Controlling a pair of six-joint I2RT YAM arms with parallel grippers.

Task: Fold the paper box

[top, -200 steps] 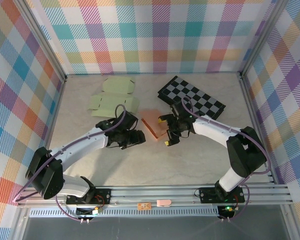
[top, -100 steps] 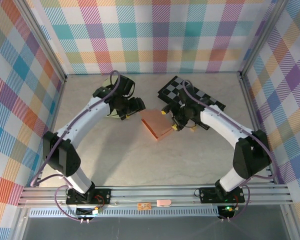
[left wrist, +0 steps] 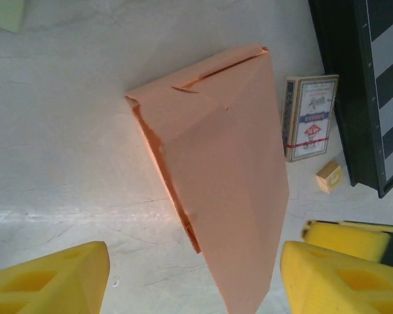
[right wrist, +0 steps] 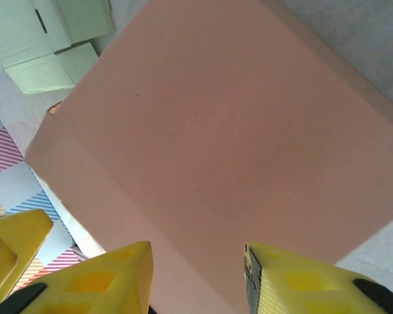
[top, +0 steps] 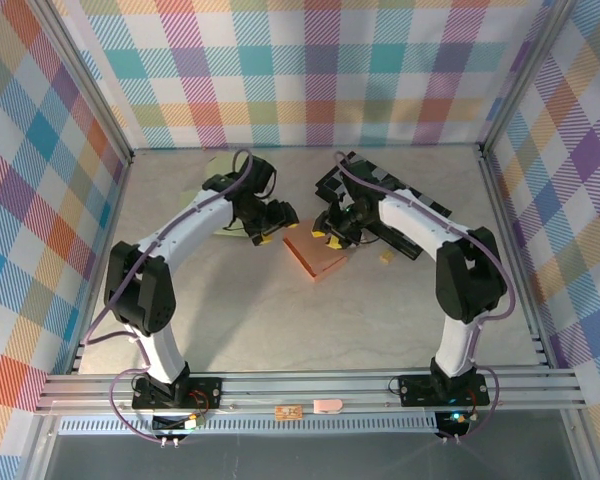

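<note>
The orange paper box (top: 317, 256) lies folded flat on the table, its open seam (left wrist: 183, 216) facing left in the left wrist view. My left gripper (top: 272, 222) hovers at the box's far left corner. It is open, and the box's tip (left wrist: 249, 288) reaches between its yellow fingers (left wrist: 49, 281) without touching them. My right gripper (top: 328, 226) hangs over the far right corner. Its jaws stand partly apart above the orange face (right wrist: 236, 144), with nothing held between its fingers (right wrist: 301, 281).
Flat green box blanks (top: 223, 168) lie at the back left, partly under the left arm. A black checkerboard (top: 408, 208) sits at the back right. Beside it are a small card box (left wrist: 309, 116) and a wooden cube (top: 385, 258).
Both arms swung toward the back of the table and now meet over the box's far edge. The right gripper's jaws have narrowed a good deal. The left gripper's gap looks the same.
</note>
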